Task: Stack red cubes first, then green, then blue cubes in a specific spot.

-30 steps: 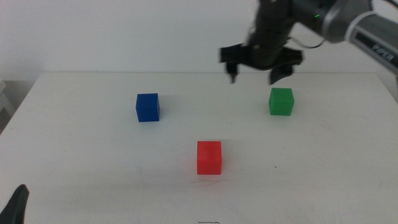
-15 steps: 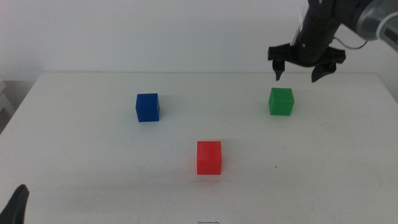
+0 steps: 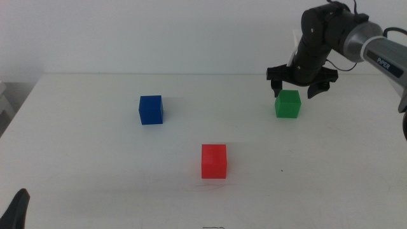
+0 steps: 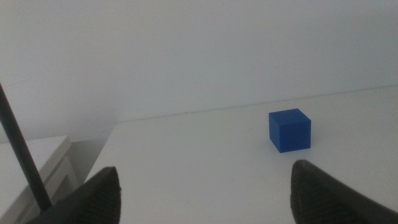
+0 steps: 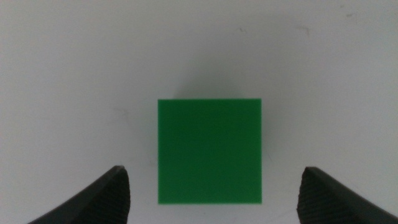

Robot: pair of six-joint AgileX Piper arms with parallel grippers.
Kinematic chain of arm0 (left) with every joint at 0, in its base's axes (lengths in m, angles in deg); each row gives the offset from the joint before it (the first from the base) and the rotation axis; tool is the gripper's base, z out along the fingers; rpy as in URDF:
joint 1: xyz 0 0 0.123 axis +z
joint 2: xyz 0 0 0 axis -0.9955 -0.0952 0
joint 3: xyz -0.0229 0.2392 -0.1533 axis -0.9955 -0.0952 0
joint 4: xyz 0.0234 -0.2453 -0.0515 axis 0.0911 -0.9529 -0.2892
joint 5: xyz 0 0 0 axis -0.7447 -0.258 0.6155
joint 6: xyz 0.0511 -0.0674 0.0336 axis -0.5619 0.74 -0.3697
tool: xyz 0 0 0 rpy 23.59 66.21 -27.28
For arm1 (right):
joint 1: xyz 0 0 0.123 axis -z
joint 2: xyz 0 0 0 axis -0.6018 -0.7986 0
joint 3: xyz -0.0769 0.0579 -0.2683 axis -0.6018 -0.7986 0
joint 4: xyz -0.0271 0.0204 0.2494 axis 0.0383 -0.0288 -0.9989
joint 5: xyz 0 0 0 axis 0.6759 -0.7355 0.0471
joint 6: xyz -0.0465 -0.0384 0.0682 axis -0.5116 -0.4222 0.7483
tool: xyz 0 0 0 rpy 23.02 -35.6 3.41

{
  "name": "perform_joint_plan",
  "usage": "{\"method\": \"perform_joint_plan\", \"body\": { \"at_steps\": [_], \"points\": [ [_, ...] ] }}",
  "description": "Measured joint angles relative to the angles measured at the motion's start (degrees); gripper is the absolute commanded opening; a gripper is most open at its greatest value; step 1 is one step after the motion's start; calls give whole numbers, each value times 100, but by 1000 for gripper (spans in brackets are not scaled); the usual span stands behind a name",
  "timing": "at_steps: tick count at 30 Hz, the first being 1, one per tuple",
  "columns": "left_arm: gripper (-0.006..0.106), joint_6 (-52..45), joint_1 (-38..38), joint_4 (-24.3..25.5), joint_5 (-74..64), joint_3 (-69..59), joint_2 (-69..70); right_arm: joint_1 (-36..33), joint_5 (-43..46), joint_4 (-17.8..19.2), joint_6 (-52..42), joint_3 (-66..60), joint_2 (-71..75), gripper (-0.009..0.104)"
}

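Right end effector (image 3: 297,88) descended over green cube (image 3: 287,104), jaws part open | cubes: 1 green, 1 red (image 3: 213,161), 1 blue (image 3: 151,109)

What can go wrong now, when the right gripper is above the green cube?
1. The right gripper, jaws open, hangs over the green cube. In the right wrist view the cube sits between the jaws with room on both sides, but a descent that drifts sideways could put a jaw on its top and knock it away.
2. The red cube stands alone on the table; a careless placement could push it.
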State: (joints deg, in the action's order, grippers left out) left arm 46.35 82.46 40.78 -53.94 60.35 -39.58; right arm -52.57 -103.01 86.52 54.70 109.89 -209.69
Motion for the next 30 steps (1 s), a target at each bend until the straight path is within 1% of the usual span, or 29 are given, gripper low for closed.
{"method": "perform_joint_plan", "body": {
  "at_steps": [11,14,17,22,28,30],
  "points": [
    [93,0,0,0,0,0,0,4,302,5,-17,0,-302,75],
    [93,0,0,0,0,0,0,4,390,5,-17,0,-388,72],
    [93,0,0,0,0,0,0,4,520,23,-17,0,-419,60],
    [93,0,0,0,0,0,0,17,636,180,122,0,-419,30],
    [93,0,0,0,0,0,0,48,640,255,177,0,-424,0],
    [93,0,0,0,0,0,0,53,615,261,94,0,-424,-1]
  ]
}}
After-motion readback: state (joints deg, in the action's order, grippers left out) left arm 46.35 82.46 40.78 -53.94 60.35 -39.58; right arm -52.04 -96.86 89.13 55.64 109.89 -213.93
